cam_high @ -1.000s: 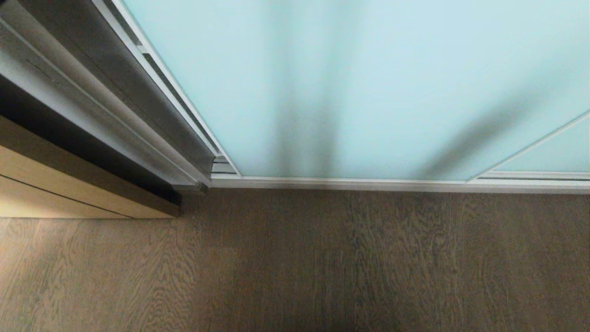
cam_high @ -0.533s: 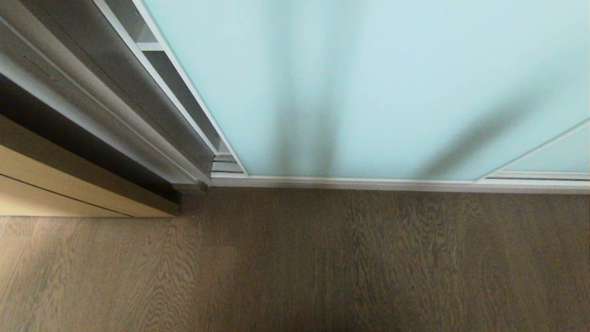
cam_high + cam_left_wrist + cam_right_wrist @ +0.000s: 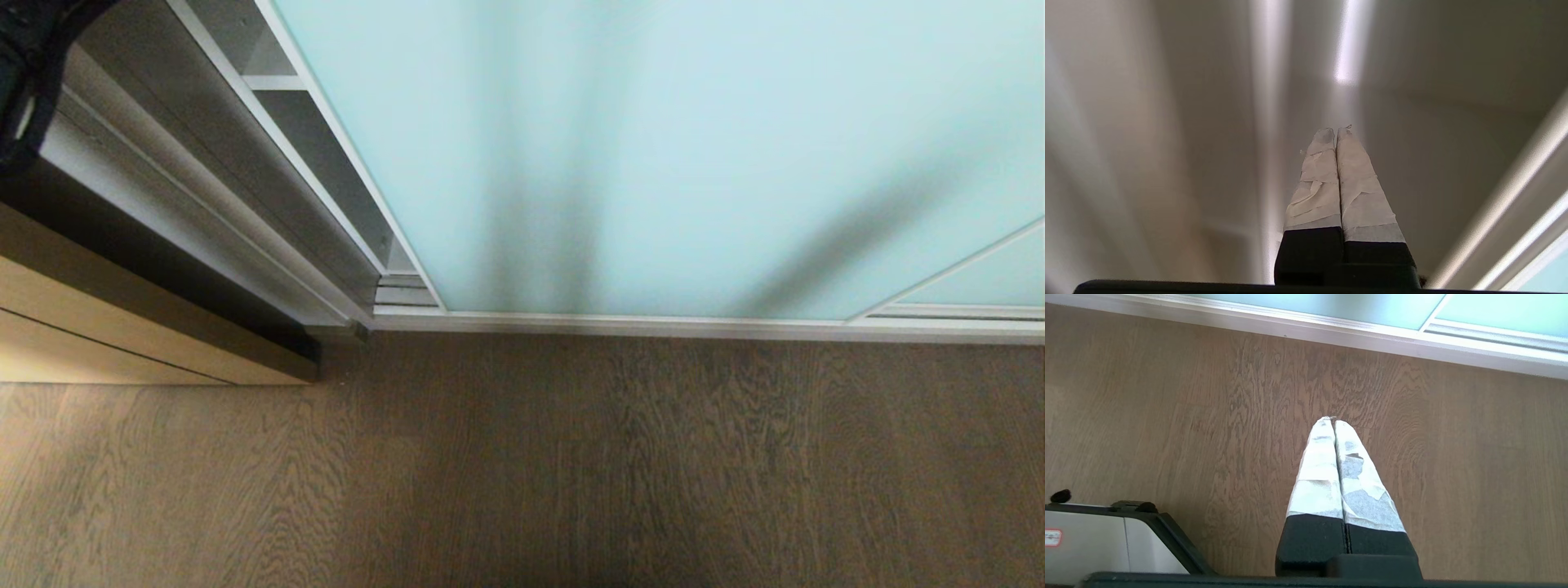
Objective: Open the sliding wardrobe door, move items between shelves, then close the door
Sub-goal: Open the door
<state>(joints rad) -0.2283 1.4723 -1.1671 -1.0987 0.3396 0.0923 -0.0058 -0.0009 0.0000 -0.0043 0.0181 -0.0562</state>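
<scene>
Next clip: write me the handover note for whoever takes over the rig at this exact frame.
Left gripper: shut, empty, raised beside the left edge of the pale wardrobe door; the left arm shows at the head view's top left corner.
Right gripper: shut, empty, parked above the floor.
Door: only a narrow gap open at its left edge, with one shelf edge showing there.
Items: none in view.
Done: door just started open.
Left: slide the door fully open, move the items between shelves, close the door.
</scene>
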